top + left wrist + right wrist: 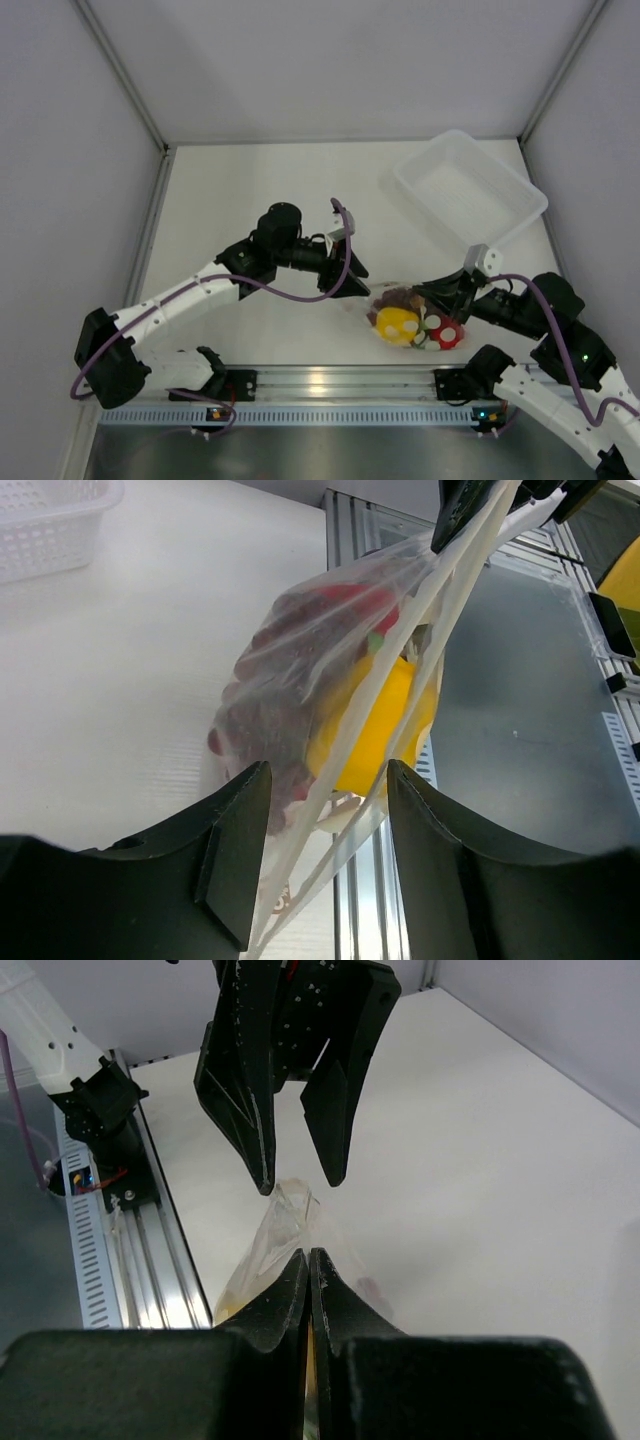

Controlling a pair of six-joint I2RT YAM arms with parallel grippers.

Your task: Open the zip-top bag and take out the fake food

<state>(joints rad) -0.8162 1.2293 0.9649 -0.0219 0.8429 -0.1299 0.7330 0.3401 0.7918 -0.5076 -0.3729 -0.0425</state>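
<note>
The zip-top bag (385, 300) is held up over the near edge of the desk (260, 180), beside the metal rail (320, 380). The fake food (398, 325) is inside it. The bag's long side runs left to right between the two hands. The right hand (425, 296) is pinched tight on the bag. Only the left wrist view shows the zip strip (400, 670). It stretches in a line through the left hand (357, 284), whose fingers are apart. Farther back sits a clear tray (520, 200).

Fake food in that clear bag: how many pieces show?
3: yellow plastic pepper in the middle, dark purple grape bunch beyond it, red piece on the right; more may be hidden.
</note>
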